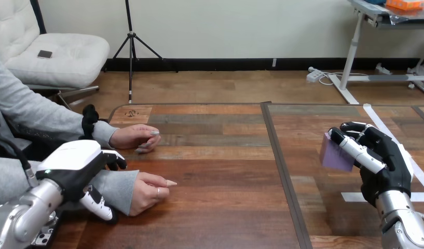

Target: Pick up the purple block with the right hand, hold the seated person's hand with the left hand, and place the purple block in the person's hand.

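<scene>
**Head view.** At the right of the frame we see the right hand (386,163) raised above the wooden table (225,176). Its fingers and thumb pinch the purple block (335,154). The block juts leftward from the grip, which we judge puts its free end foremost for a handover.

At the lower left, the left hand (77,168) sits over the grey-sleeved wrist (113,189) of the person's lower hand (150,192). The fingers curl over the wrist and the thumb lies below the cuff. We read this as a clasp on the wrist rather than the palm, presumably to steady the receiving hand. That hand rests on the table with loosely bent fingers, palm not turned up.

The person's upper hand (137,137) lies apart from it, untouched. Block and receiving hand are well apart, with the table's dark seam (282,171) between them. We judge the pickup and the hold done; carrying the block across is not yet done.
</scene>
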Robot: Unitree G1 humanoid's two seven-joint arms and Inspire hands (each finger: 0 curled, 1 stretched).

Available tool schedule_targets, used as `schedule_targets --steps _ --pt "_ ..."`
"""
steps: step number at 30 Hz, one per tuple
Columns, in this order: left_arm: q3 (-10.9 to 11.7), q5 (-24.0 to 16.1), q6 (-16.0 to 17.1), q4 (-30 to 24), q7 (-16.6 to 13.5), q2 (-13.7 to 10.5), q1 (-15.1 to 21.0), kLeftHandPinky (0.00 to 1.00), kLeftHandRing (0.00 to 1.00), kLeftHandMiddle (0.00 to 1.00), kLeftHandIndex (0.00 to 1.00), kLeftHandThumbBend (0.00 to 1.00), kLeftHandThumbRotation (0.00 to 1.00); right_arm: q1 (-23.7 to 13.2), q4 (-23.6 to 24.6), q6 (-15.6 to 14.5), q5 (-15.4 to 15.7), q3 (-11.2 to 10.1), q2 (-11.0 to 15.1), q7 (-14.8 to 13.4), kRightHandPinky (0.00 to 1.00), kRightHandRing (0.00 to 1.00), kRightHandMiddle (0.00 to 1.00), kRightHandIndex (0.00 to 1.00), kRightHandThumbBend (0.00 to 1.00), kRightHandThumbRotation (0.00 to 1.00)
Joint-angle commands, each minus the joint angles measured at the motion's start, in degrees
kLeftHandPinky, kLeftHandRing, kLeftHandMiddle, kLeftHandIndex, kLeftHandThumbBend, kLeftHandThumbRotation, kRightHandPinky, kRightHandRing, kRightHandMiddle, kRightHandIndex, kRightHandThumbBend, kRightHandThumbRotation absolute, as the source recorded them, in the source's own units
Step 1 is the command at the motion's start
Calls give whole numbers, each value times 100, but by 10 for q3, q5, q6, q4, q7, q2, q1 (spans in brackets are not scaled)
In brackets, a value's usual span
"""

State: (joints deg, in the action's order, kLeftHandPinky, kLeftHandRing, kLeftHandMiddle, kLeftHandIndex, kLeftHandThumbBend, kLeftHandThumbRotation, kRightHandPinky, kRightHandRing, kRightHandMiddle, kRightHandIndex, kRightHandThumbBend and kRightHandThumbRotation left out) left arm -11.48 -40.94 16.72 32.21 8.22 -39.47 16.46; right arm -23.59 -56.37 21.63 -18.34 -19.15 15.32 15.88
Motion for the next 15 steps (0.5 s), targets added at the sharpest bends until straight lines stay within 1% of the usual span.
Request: schedule_targets --steps 1,4,6,9,15 --pt "-18 -3 -22 25 9 4 33 52 62 65 65 94 0 -34 39 5 -8 -8 -4 -2 34 38 44 45 77 0" --pt "-21 -2 -25 24 8 5 34 46 56 60 61 90 0 -34 37 6 -9 -9 -4 -1 34 38 45 45 77 0" --pt "-22 1 -26 26 6 6 35 40 49 55 56 88 0 -34 37 7 -9 -9 -4 0 34 38 45 45 77 0" --pt "-23 10 -21 35 4 8 38 35 43 50 51 85 0 -34 35 7 -12 -11 -4 4 34 38 45 45 77 0" --pt "-26 16 -14 44 -4 10 39 27 33 42 45 81 0 -33 36 9 -10 -10 -4 5 33 38 45 45 77 0"
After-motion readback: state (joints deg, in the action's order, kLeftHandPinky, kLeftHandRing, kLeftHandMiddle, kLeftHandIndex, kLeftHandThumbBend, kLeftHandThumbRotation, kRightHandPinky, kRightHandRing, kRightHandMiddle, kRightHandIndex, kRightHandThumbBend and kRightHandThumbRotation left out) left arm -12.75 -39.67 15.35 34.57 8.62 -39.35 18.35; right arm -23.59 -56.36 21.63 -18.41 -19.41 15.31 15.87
